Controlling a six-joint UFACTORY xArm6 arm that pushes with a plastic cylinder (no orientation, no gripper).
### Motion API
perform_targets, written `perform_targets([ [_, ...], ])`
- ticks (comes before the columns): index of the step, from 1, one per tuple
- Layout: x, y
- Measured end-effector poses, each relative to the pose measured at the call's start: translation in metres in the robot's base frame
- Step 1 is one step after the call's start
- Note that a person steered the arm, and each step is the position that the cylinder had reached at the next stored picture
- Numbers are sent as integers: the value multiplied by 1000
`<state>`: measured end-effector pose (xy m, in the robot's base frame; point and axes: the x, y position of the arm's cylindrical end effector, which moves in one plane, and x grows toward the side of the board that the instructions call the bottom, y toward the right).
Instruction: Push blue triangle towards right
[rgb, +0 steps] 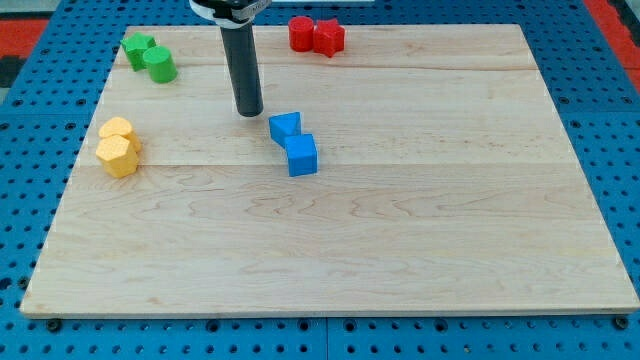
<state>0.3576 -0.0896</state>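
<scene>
My tip (249, 112) is down on the wooden board (400, 250), in its upper-left-centre area. No gripper on this rig, only the dark rod (240, 65), so nothing opens, closes or holds. The blue triangle (285, 126) sits just beside my tip at about 4 o'clock from it, with a thin gap visible, not touching as far as I can tell. The blue cube (302, 155) is right against the triangle at its 5 o'clock; the two look in contact. That cube is the only thing close to the triangle on its right-hand side; at 3 o'clock from the triangle the board runs bare wood to its right edge. Other blocks are well apart: at 1 o'clock from my tip, near the view's top edge, a red cylinder (301, 33) touches a red star-like block (328, 37). At 10 o'clock, in the top-left corner, a green block of unclear shape (139, 48) touches a green cylinder (159, 64). At 9 o'clock, near the left edge, are two yellow blocks, the upper one (117, 131) a rounded shape I can't make out, the lower a yellow hexagon (118, 156), pressed together. Count: two blue, two red, two green, two yellow, eight blocks total. A blue pegboard (40, 40) surrounds the board.
</scene>
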Motion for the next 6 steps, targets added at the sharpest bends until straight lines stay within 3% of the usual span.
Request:
perform_targets([
  [4,0,-9],
  [5,5,-47],
  [6,43,-7],
])
